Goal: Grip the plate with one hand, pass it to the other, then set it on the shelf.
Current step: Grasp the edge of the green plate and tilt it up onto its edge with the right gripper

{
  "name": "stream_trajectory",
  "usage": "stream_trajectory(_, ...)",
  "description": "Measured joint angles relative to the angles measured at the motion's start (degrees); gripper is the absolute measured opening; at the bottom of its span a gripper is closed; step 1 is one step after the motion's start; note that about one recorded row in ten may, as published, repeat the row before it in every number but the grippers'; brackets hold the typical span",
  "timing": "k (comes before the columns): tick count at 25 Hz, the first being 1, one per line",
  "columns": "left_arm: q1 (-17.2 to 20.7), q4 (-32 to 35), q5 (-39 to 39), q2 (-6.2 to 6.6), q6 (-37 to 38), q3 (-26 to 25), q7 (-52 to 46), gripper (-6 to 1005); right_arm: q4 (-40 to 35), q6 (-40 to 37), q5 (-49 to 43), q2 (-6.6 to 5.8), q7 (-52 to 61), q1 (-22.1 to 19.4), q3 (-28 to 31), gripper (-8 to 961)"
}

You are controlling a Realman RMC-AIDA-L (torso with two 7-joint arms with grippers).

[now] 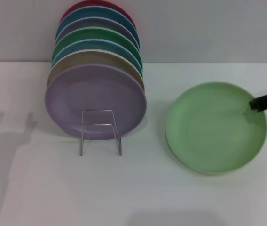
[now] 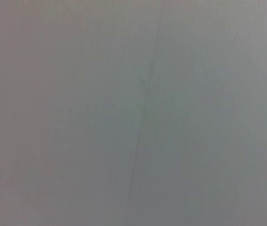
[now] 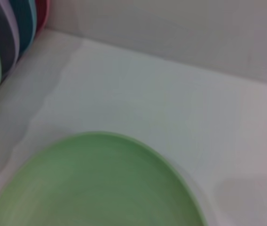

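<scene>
Head view: the white table (image 1: 133,197) carries a rack (image 1: 100,132) of upright plates on the left and the mint plate (image 1: 215,126) lying flat on the right. A shallow rim grip could slip. The right gripper (image 1: 266,102) reaches its right rim; finger spread I cannot tell.

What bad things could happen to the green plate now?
1. The right gripper reaches only over the far right edge of the light green plate, which lies flat on the table. A hold that close to the rim might slip.
2. The rack already holds a tight row of plates with the lilac plate in front, so adding another could bump them.
3. The left gripper is out of sight, so the handover looks far off.
</scene>
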Motion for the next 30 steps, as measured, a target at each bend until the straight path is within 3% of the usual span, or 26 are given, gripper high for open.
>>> stream_trajectory(7,0.1,0.0,0.0,0.06,0.0,-0.7,0.0,802,5.4,-2.3,0.3,0.17,-1.5,-2.1,-0.3,22)
stream_trajectory(12,0.1,0.0,0.0,0.09,0.0,-0.7,0.0,802,10.4,-5.4,0.2,0.31,-2.0,-5.1,-3.7,22)
stream_trajectory(13,0.1,0.0,0.0,0.09,0.0,-0.7,0.0,802,12.9,-8.0,-0.2,0.31,-2.0,-7.2,-6.3,22)
stream_trajectory(20,0.1,0.0,0.0,0.17,0.0,-0.7,0.0,802,17.4,-17.7,-4.8,0.54,-0.2,-12.1,-13.8,23)
stream_trajectory(30,-0.2,0.0,0.1,0.20,-0.2,-0.7,0.0,802,17.2,-31.6,-6.0,0.57,0.1,-17.0,-18.8,22)
